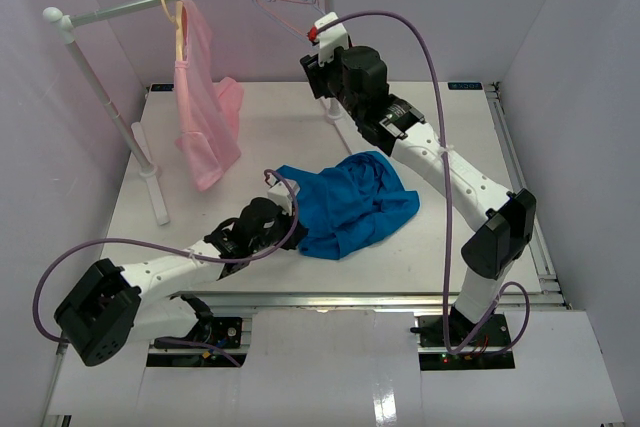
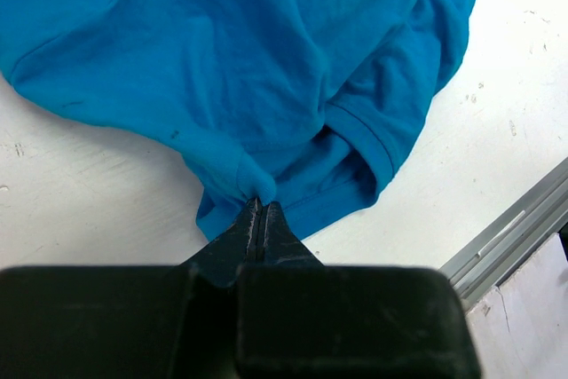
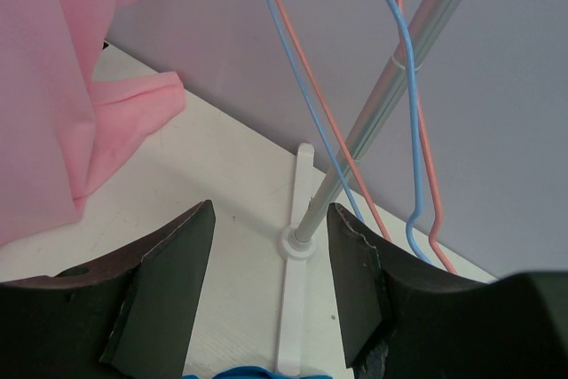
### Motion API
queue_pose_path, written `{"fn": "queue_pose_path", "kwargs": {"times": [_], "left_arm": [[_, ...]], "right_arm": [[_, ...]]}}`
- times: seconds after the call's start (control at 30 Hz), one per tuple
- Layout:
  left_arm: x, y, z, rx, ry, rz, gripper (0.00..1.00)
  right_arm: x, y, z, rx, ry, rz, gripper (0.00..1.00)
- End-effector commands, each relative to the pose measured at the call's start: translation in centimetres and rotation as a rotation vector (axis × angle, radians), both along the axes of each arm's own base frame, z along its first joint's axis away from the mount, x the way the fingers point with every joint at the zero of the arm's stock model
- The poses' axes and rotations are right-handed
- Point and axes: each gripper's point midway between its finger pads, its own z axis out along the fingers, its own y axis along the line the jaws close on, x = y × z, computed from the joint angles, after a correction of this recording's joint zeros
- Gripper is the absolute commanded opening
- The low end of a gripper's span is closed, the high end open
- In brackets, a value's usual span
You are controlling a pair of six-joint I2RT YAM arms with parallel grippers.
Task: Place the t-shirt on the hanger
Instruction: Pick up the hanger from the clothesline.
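The left tool (image 2: 258, 212) is pressed together, pinching a bunched fold at the t-shirt's (image 2: 248, 59) near edge. The shirt lies crumpled on the worktop (image 1: 260, 117), in front of the post (image 3: 355, 148) and close to its foot. The right tool (image 3: 269, 219) is spread and holds nothing, raised before the post with bare worktop beneath. The hanger (image 3: 415, 130) hangs just beside the post, next to a pink hanger (image 3: 306, 51). A pink garment (image 3: 53, 86) hangs left of the post, with open worktop between them.
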Motion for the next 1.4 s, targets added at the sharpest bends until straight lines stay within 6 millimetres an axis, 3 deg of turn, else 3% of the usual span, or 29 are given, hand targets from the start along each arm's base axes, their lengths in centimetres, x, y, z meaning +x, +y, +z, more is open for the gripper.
{"fn": "queue_pose_path", "kwargs": {"times": [0.0,0.3,0.5,0.67,0.97,1.37], "left_arm": [[0.3,-1.0,1.6,-0.028,-0.023,-0.03,0.0],[-0.2,-1.6,1.3,-0.045,-0.005,-0.059,0.0],[-0.2,-1.6,1.5,-0.05,-0.009,-0.058,0.0],[-0.2,-1.6,1.7,-0.051,-0.013,-0.061,0.0],[-0.3,-1.4,2.5,-0.066,-0.033,-0.056,0.0],[-0.1,-1.1,2.3,-0.052,-0.033,-0.041,0.0]], "right_arm": [[-1.3,-1.5,5.7,0.074,-0.117,-0.007,0.6],[-0.3,-3.0,6.3,0.06,-0.126,-0.033,0.6],[0.7,-4.7,4.9,0.054,-0.099,-0.057,0.6],[0.4,-5.5,4.1,0.062,-0.09,-0.064,0.6],[-1.0,-4.7,4.3,0.089,-0.059,0.015,0.62],[-0.1,-3.5,4.6,0.119,-0.003,0.035,0.64]]}}
